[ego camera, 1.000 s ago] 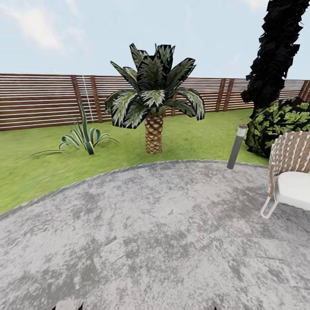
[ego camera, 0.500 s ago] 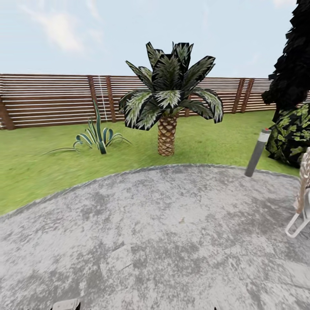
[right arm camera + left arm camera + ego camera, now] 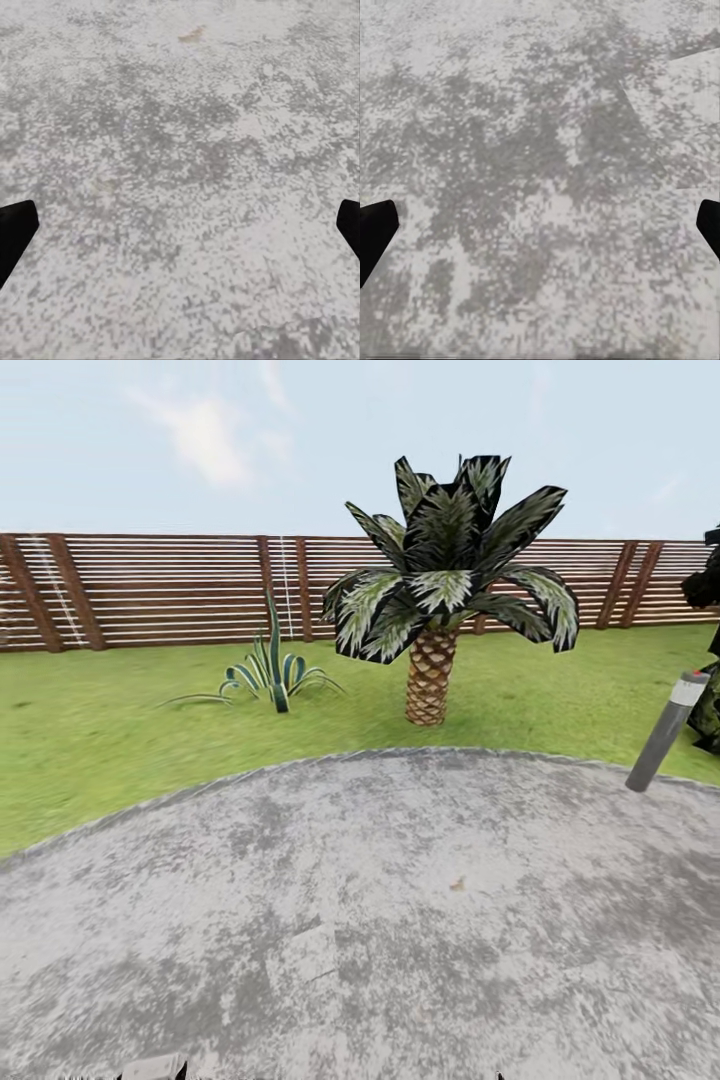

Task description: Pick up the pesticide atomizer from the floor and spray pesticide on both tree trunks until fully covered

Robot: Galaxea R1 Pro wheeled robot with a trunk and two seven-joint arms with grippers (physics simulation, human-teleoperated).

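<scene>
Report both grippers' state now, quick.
Left gripper: open, fingertips wide apart, nothing between them, over the grey floor.
Right gripper: open, empty too, above the same paving.

The floor (image 3: 360, 920) lies under my jaws and stretches ahead of them to a curved edge. Past that edge the lawn (image 3: 110, 720) runs on to the fence (image 3: 150, 592), which closes the far side from left to right. Ahead of my jaws, slightly right, a short palm (image 3: 432, 610) stands on the lawn just behind the floor's edge. Left of it, nearer the fence, sits a spiky plant (image 3: 268, 675). Far to my right a post (image 3: 664, 732) stands tilted at the floor's edge, a shrub (image 3: 708, 710) just behind it. A small scrap (image 3: 458, 883) lies on the floor ahead of my right jaws.
</scene>
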